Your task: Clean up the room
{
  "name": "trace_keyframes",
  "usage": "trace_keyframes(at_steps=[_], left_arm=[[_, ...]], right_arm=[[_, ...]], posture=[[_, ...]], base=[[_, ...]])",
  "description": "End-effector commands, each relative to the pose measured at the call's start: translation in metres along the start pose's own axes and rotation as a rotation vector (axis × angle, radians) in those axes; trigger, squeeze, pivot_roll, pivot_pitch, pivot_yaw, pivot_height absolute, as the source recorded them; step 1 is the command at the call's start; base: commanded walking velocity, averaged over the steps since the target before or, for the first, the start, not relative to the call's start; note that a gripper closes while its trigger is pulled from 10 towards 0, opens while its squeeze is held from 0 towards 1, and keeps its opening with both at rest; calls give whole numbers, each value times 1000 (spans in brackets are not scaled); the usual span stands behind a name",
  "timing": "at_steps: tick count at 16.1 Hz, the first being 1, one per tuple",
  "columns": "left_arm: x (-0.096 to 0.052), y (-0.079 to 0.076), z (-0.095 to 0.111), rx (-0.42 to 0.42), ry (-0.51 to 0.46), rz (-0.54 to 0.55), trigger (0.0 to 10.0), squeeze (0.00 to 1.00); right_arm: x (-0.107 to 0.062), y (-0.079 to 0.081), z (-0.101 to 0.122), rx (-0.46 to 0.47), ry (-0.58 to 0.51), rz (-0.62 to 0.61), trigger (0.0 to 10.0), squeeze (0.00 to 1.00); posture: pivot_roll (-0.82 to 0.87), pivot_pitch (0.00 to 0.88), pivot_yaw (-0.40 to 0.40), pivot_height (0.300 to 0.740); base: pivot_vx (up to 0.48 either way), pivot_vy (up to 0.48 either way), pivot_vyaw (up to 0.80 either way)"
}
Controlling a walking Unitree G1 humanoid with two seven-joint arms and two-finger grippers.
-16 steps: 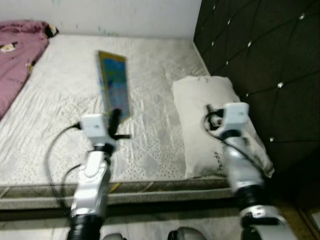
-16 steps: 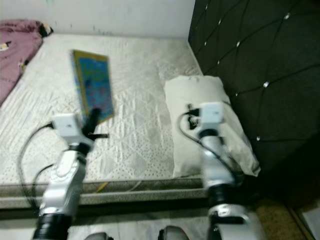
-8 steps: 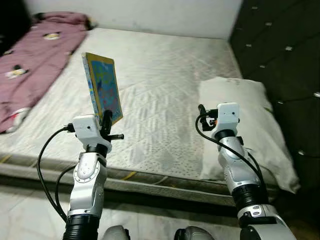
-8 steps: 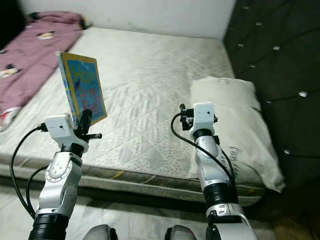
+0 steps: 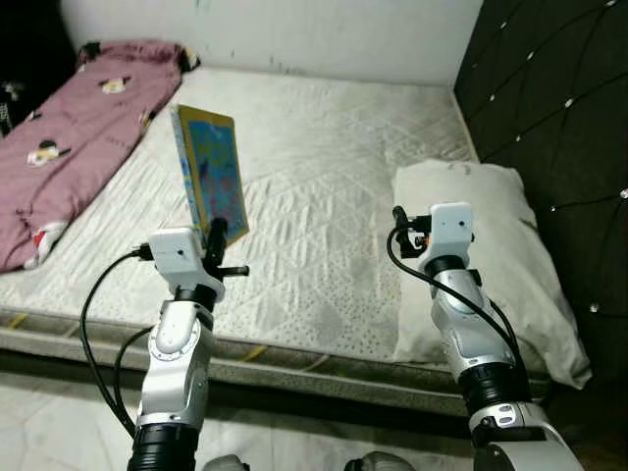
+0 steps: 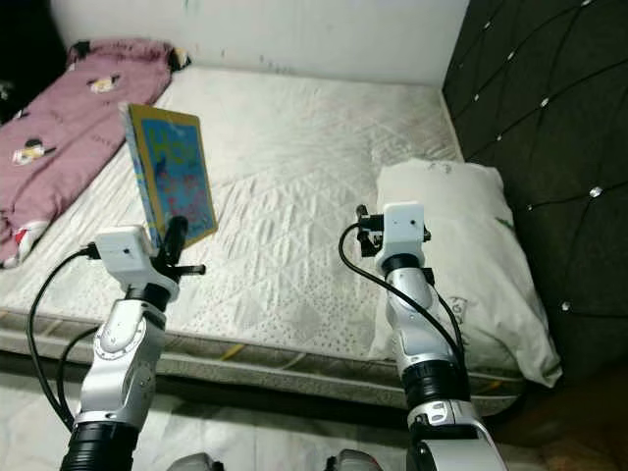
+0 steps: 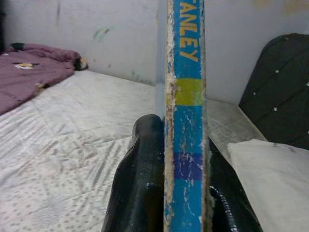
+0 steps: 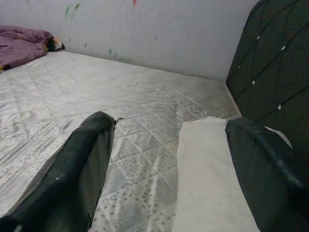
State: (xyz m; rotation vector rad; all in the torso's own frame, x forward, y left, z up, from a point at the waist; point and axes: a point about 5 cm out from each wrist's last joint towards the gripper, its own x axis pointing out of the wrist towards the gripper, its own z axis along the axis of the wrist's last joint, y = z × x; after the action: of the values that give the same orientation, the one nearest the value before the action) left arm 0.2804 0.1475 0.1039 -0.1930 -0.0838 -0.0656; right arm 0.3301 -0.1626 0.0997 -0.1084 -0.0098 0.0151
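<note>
My left gripper (image 5: 215,238) is shut on a thin colourful children's book (image 5: 209,172), holding it upright on edge above the near part of the mattress (image 5: 314,177). In the left wrist view the book's worn blue spine (image 7: 186,121) stands clamped between the two black fingers (image 7: 140,183). My right gripper (image 5: 398,218) is raised over the mattress beside a white pillow (image 5: 491,255). Its fingers (image 8: 72,174) stand wide apart with nothing between them.
A purple blanket (image 5: 69,128) with cartoon prints lies along the left side of the bed. A black tufted headboard (image 5: 549,108) rises on the right, a white wall (image 5: 294,29) behind. The mattress's front edge (image 5: 294,358) runs just before my arms, with pale floor below.
The camera has shifted a little between frames. My left gripper keeps the book upright as before. The right gripper stays open in much the same pose.
</note>
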Motion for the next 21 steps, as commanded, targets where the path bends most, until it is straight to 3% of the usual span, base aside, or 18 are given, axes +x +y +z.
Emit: trace_keyframes(at_steps=[1,4,12,21], left_arm=[[3,-1,10,16,-49,-11,10000,0],[4,-1,9,17,-42,-9,10000,0],[4,0,7,16,-26,5,10000,0],[3,-1,7,13,-32,-5,10000,0]], right_arm=[[5,-1,5,17,-10,-4,10000,0],[5,-2,5,24,-11,-7,10000,0],[5,-3,3,30,-1,-14,10000,0],[6,-6,4,25,-4,-23,10000,0]], posture=[[-44,0,-20,740],[-44,0,-19,740],[-44,0,-18,740],[-46,0,-19,740]], base=[[337,0,0],[301,0,-590],[0,0,0],[0,0,-778]])
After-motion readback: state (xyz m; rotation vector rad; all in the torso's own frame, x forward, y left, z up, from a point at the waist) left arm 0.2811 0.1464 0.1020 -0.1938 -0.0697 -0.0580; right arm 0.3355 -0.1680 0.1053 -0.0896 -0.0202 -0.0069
